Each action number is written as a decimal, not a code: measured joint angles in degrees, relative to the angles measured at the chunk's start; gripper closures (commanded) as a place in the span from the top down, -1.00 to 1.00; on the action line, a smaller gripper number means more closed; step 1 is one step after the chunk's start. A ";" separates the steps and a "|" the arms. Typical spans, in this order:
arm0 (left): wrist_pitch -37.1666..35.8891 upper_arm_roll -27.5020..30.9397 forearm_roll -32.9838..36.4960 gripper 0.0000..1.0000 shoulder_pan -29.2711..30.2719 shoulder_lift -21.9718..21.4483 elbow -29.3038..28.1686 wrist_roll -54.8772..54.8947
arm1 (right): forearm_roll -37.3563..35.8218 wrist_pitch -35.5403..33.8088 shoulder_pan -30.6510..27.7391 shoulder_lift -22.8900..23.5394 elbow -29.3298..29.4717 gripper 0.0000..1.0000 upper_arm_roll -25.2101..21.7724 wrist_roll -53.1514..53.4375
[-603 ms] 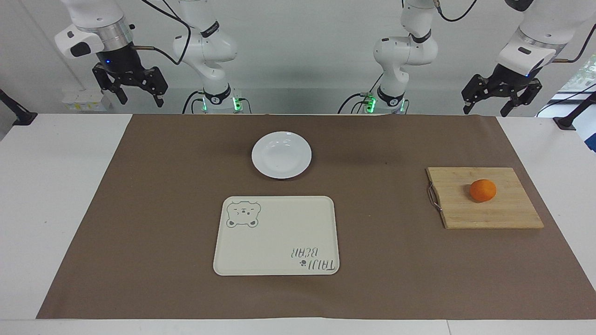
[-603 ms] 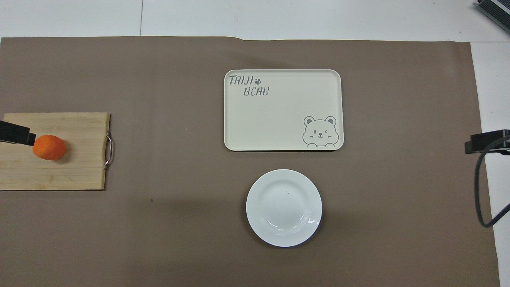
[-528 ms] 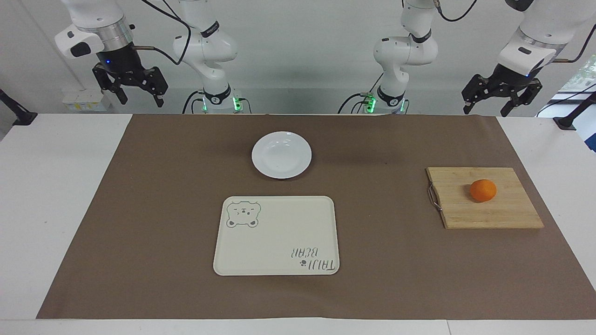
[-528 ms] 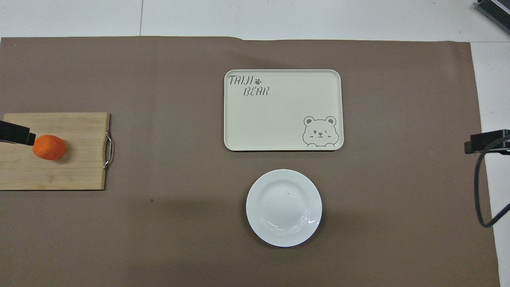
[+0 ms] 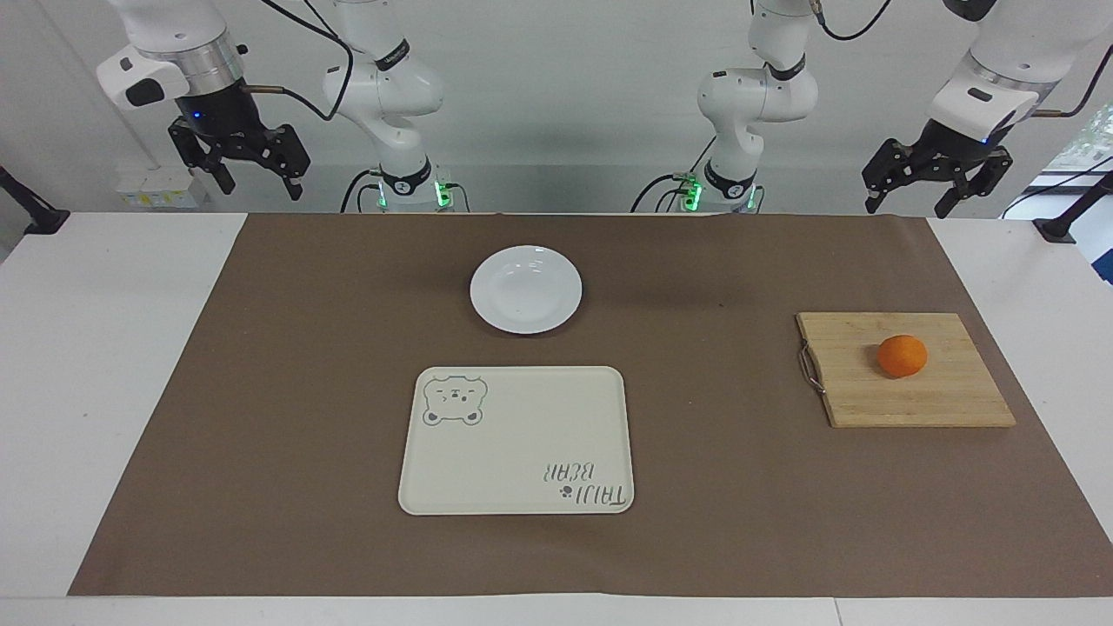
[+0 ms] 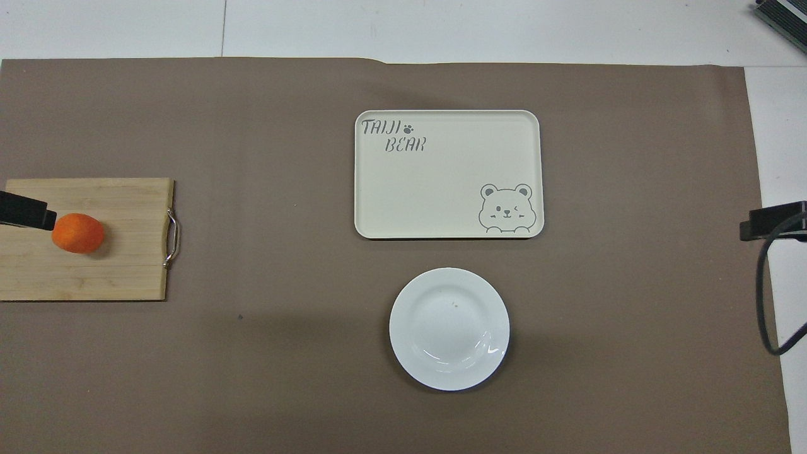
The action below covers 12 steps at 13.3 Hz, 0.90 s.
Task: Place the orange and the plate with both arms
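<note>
brown paper (image 5: 261, 417) covers the table's middle. the left gripper (image 5: 937, 184) hangs high over the table's edge at the left arm's end, fingers spread wide, holding and touching nothing. the right gripper (image 5: 248, 167) hangs high at the right arm's end, fingers likewise wide apart and empty. the orange (image 5: 902, 356) sits on a wooden cutting board (image 5: 948, 400) toward the left arm's end. the plate (image 5: 526, 289) lies on the paper, nearer to the robots than a cream bear tray (image 5: 522, 435).
</note>
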 measured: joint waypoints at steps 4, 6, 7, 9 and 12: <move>0.00 0.01 0.00 1.00 0.00 0.00 0.00 0.00 | 0.00 0.00 0.01 0.23 0.19 1.00 0.01 -0.06; 0.00 0.04 0.00 1.00 0.00 0.00 0.00 0.00 | 0.00 0.00 0.01 0.23 0.24 1.00 0.01 -0.09; -0.01 0.06 0.00 1.00 0.00 0.00 0.00 0.00 | 0.00 0.00 0.01 0.23 0.25 1.00 0.01 -0.12; -0.12 0.11 0.00 1.00 0.00 0.00 0.00 0.00 | 0.00 0.00 0.01 0.23 0.26 1.00 0.01 -0.14; -0.14 0.16 0.00 1.00 0.01 -0.04 0.00 0.00 | 0.00 0.00 0.01 0.23 0.26 1.00 0.01 -0.16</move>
